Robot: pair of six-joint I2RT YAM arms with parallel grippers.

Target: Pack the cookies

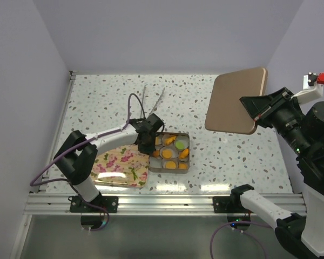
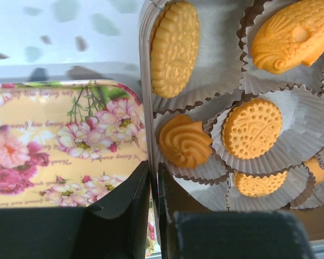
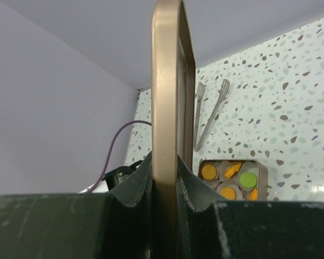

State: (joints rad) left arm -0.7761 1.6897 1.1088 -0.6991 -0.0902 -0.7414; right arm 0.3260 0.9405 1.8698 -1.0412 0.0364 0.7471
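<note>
- L claw (image 2: pixel 154 202) is clamping the left wall of the silver rectangular metal tin (image 1: pixel 170 169), w/ one finger inside and one outside, on the speckled white tabletop (image 1: pixel 232 156).
- R claw (image 3: pixel 164 178) is gripping the bronze-coloured flat metal lid (image 1: pixel 236 100) by its edge, holding it in the air well apart from the tin, off to the right.
- The small moulded cookies (image 2: pixel 252 128) are sitting in white pleated paper cups (image 2: pixel 308 116) inside the tin.
- Risk: lid coming down while the L finger is inside the wall, prob. jamming on it or tipping the tin.
- Risk: lid rim catching a cup edge or a leaning cookie and crushing it.
- Count: 1 tin, 1 lid, 1 floral-print rectangular tray (image 1: pixel 119 164) just beside the tin, 1 pair of slim grey metal tongs (image 1: pixel 157 101) at the back.
- Cookies: approx 7 showing from above, 1 green and the rest orange. L claw is maybe hiding more.
</note>
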